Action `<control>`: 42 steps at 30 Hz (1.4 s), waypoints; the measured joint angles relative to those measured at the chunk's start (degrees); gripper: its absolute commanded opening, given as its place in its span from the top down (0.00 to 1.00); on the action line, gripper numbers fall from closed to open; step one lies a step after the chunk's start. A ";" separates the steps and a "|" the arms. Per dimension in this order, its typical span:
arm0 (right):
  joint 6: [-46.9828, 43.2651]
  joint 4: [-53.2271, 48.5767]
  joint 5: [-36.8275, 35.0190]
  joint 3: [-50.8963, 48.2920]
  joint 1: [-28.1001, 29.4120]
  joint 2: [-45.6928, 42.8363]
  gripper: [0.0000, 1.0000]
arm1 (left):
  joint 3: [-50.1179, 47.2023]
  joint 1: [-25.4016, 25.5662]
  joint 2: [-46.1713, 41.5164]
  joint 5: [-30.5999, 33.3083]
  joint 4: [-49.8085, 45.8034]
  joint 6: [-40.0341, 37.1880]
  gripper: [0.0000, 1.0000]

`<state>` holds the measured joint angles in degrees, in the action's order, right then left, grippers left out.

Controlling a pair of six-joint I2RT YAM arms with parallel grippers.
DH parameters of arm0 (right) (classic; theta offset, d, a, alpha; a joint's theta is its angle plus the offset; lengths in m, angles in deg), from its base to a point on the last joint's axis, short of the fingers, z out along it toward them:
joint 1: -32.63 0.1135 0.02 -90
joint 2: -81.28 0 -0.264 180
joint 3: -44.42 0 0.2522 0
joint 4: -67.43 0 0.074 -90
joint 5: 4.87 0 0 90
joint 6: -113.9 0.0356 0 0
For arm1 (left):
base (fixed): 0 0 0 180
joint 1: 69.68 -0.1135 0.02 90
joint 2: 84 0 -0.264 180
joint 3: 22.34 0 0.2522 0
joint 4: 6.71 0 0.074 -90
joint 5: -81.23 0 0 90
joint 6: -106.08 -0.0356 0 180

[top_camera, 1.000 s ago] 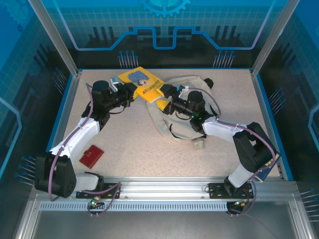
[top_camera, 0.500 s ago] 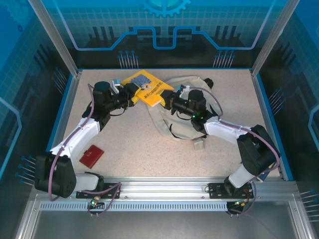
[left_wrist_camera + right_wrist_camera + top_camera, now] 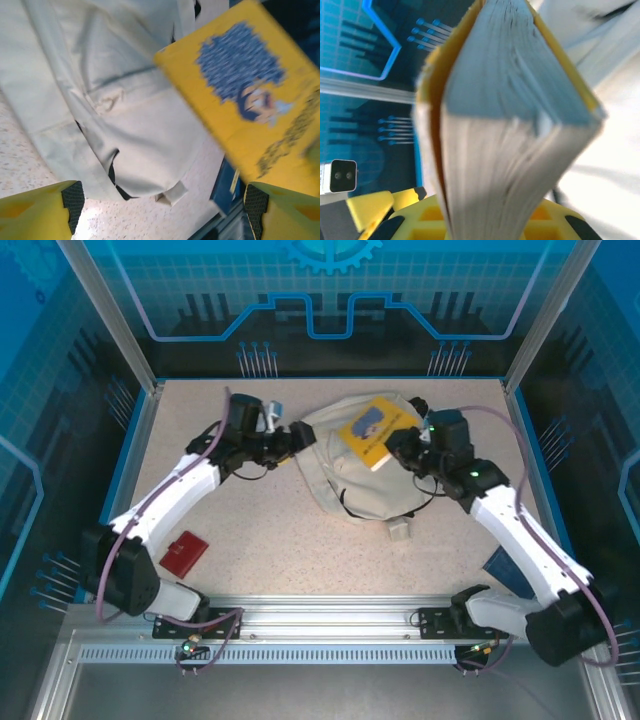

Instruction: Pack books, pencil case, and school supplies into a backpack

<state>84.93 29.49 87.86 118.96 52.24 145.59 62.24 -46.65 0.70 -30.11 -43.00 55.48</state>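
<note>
Where the overhead view lays the table out, we enter the following.

1. Backpack (image 3: 345,480): soft cream-white fabric with dark zip lines. It lies flat at the far middle of the speckled table (image 3: 300,540). A small beige tag (image 3: 400,531) lies at its near right edge.

2. Yellow book (image 3: 376,430): cover upward, showing a blue patch and a cartoon figure. It is held tilted over the far right part of the backpack.

3. Right gripper (image 3: 402,448): its fingers are clamped on the near right edge of the yellow book. From the right wrist we see the page block end-on between the yellow covers, rising out of the grip.

4. Left gripper (image 3: 297,437): it sits at the far left edge of the backpack, and it is well above the fabric, not touching it. From the left wrist its fingertips (image 3: 72,197) stand spread wide with nothing between them, above cream fabric and bare table. In that view the yellow book is up to the right, above the fabric.

5. Small red flat object (image 3: 183,552): it lies on the near left of the table, beside the left arm and well apart from the backpack.

6. Dark blue flat object (image 3: 498,565): it lies at the near right of the table, partly hidden by the right arm. We cannot tell what it is.
</note>
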 measured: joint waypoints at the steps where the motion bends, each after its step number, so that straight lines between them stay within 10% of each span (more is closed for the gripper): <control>1: -1.70 -2.89 -1.42 0.09 -1.66 -2.03 0.90 | 1.73 1.99 2.19 0.59 -1.29 -2.03 0.16; 20: -13.94 -23.91 1.86 -5.07 -30.91 -12.20 0.90 | 33.22 31.76 37.31 20.76 -14.97 -25.16 0.27; 30: -14.19 -24.17 5.31 -7.61 -32.17 -12.63 0.89 | 45.92 33.81 48.63 29.38 -22.56 -32.52 0.39; 42: -14.19 -24.30 5.51 -7.61 -32.41 -13.84 0.89 | 48.39 33.77 50.27 34.51 -24.83 -36.63 0.77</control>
<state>70.75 5.18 93.36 111.35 19.83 131.75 110.64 -12.88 50.98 4.40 -67.83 18.84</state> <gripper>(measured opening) 0.155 0.258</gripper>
